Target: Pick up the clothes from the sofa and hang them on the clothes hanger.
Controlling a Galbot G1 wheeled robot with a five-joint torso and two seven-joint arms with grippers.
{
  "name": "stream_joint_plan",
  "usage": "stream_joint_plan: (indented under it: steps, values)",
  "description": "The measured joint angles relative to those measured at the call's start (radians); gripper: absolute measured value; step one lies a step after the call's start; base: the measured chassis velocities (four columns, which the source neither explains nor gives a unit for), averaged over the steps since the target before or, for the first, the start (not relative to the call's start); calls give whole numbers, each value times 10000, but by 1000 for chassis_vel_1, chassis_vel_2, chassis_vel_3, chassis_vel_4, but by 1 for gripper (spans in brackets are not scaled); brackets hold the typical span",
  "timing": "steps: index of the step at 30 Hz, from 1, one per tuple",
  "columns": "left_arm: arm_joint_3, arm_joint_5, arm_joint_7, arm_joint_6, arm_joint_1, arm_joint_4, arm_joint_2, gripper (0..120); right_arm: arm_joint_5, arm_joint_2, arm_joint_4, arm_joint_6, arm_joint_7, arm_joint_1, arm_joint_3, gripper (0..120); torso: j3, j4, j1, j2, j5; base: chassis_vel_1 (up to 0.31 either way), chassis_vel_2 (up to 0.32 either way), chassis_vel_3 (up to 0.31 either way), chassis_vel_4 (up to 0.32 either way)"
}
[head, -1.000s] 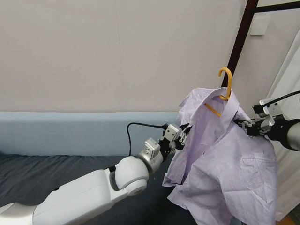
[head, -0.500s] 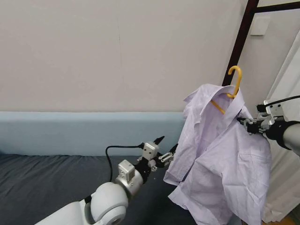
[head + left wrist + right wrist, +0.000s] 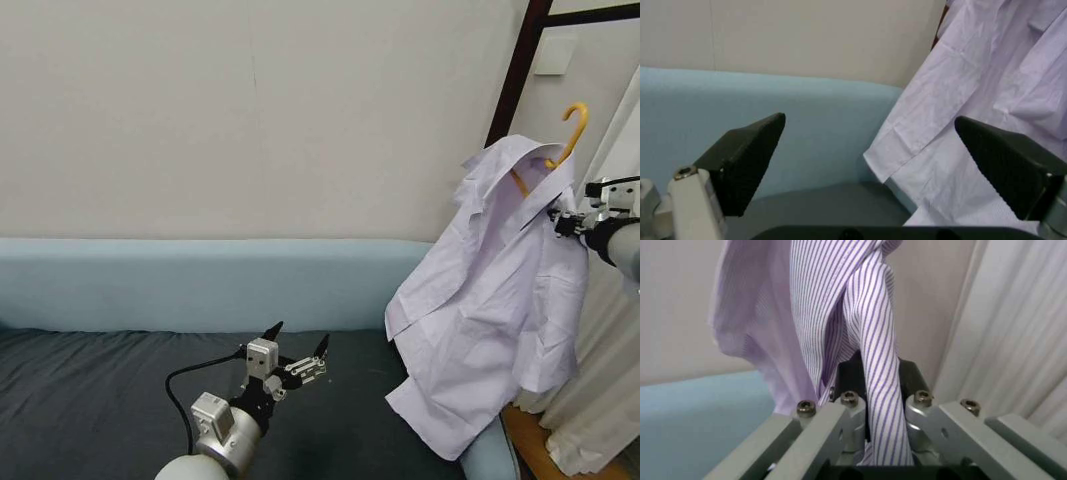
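A pale lilac striped shirt [image 3: 490, 320] hangs on a yellow hanger [image 3: 568, 132], held up in the air at the right of the head view beside the dark rack pole [image 3: 512, 75]. My right gripper [image 3: 562, 222] is shut on the shirt's shoulder; in the right wrist view the striped cloth [image 3: 877, 390] is pinched between the fingers. My left gripper [image 3: 296, 352] is low over the dark sofa seat [image 3: 90, 400], open and holding nothing. In the left wrist view its fingertips [image 3: 750, 155] stand wide apart, with the shirt [image 3: 980, 100] beyond them.
The light blue sofa back [image 3: 180, 285] runs along the plain wall. A white curtain [image 3: 600, 400] hangs at the far right behind the shirt. A strip of wooden floor [image 3: 535, 445] shows past the sofa's end.
The left gripper let go of the shirt and dropped down and left to the sofa seat. The right gripper carried shirt and hanger up and to the right, toward the rack.
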Motion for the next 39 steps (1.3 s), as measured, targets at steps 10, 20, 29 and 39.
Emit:
stream_joint_plan:
  steps: [10,20,29,39]
  values:
    - [11,576,6,-226,637,168,-571,100,-1096,244,-2283,-215,303,3062,-2427,4,-2,-7,0,1,-1,0,0,0,0]
    - [-169,668,-1,-319,843,-2,-572,100,-5358,2588,-7067,-37,-1716,7498,-6240,4,2,-1,2,-1,0,0,0,0,0]
    - [-329,934,8,-547,1189,-221,-433,100,-5299,3686,-9075,103,-1783,9837,-7829,4,0,-2,1,0,-5,0,0,0,0]
    - [-764,385,-34,-415,1184,-906,338,100,-3767,5057,-11003,-63,-1245,11469,-8619,4,-1,-3,1,0,-6,0,0,0,0]
